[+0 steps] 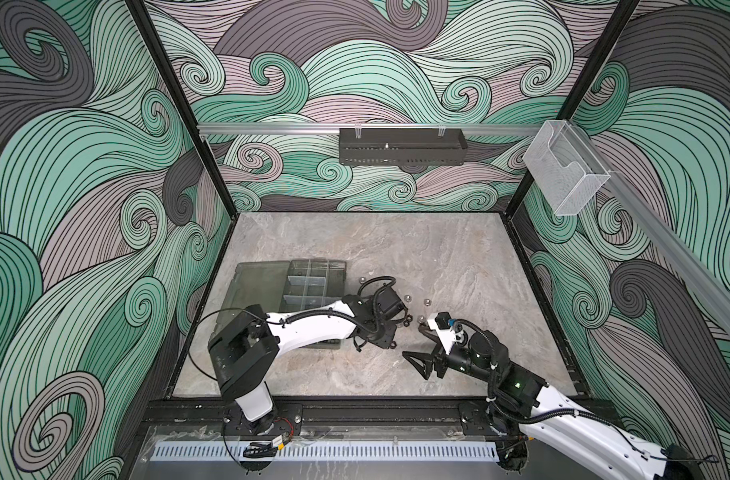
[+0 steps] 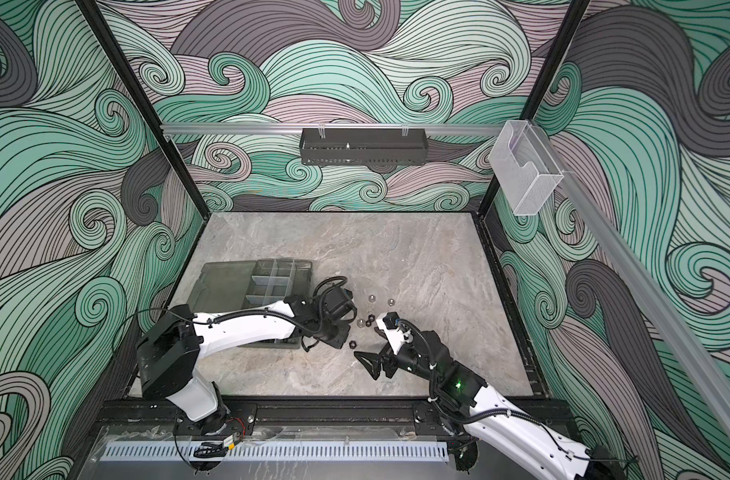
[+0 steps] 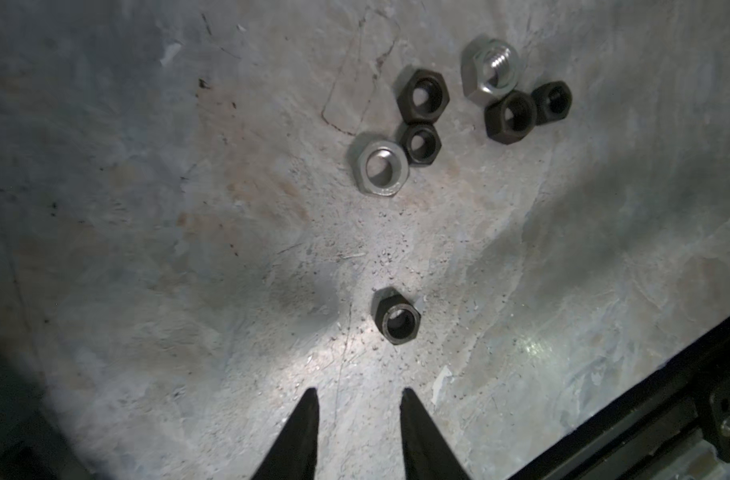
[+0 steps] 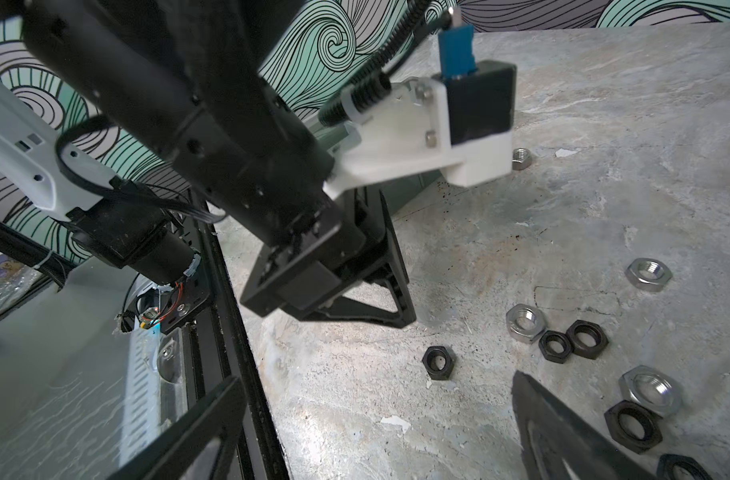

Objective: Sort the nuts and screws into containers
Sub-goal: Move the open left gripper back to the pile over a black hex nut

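- At table left, organizer box (image 1: 343, 272): visible compartments (image 1: 308, 286) look mostly empty, rest hidden under left arm (image 1: 313, 328). Progress?
- Early, I'd say. Left gripper (image 3: 358, 390) fingers apart, empty, short of lone black nut (image 3: 396, 313). Nut cluster (image 3: 421, 143) loose mid-table. Right gripper (image 4: 377, 376) spread wide, empty. No screws seen.

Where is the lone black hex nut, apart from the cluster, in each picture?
Top view: lone black hex nut on the grey stone-patterned table, front of centre.
Top view: same spot.
Left wrist: centre, just beyond the black left hand.
Right wrist: lower middle.
Shared landmark: that left hand, closest to this nut.
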